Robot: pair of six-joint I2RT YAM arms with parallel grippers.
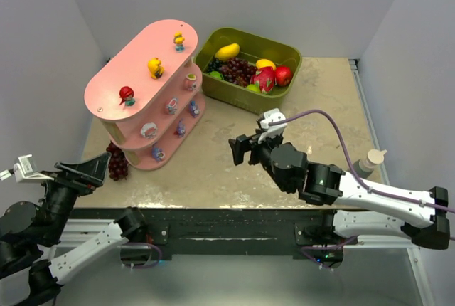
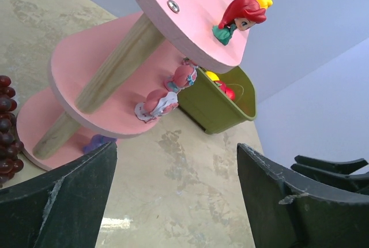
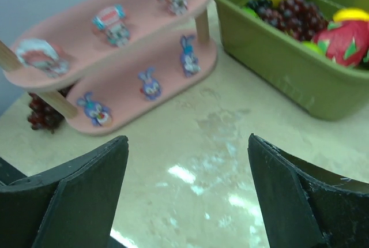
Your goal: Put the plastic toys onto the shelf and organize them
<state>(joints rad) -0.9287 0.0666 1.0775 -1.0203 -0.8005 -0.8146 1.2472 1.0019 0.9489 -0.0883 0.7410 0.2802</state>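
As tiny plastic figurines (image 1: 155,67) stand across all three tiers of the tall pink shelf (image 1: 117,75), I judge placing complete; left fingers (image 2: 63,202) and right fingers (image 3: 75,196) hang spread, empty; next, only tidying.

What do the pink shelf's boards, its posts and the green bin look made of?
Shelf boards: likely painted wood or fibreboard, with a matte pink coat, thick flat edges and a metal screw set in the top one. Posts: bare wood, with visible grain and no paint. Green bin: probably moulded plastic, with smooth olive walls, a slight sheen and a lipped rim.
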